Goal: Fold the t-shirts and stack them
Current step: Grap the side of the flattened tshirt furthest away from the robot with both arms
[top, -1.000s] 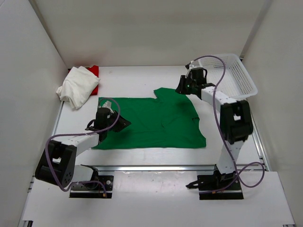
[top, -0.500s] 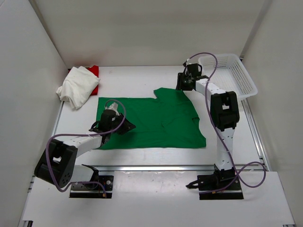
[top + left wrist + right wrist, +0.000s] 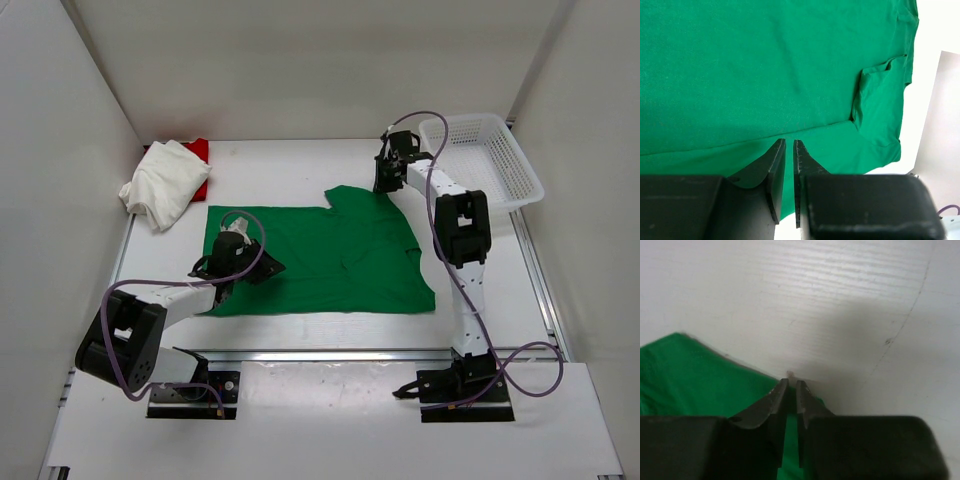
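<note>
The green t-shirt [image 3: 330,260] lies spread over the middle of the table. My left gripper [image 3: 255,268] sits low over its left part. In the left wrist view its jaws [image 3: 788,142] are nearly together, holding nothing above the green cloth [image 3: 765,65]. My right gripper [image 3: 385,185] is down at the shirt's far right corner, and its jaws [image 3: 791,382] are shut on the edge of the green cloth [image 3: 700,375]. The white t-shirt [image 3: 163,185] is bunched at the far left. It lies on the red t-shirt [image 3: 200,150], of which only a strip shows.
A white mesh basket [image 3: 505,165] stands at the far right, just beyond the right arm. White walls close in the table on the left, back and right. A metal rail [image 3: 330,355] runs along the near edge.
My right gripper reached further to the shirt's far corner, opened and closed there. My left gripper shifted slightly right.
</note>
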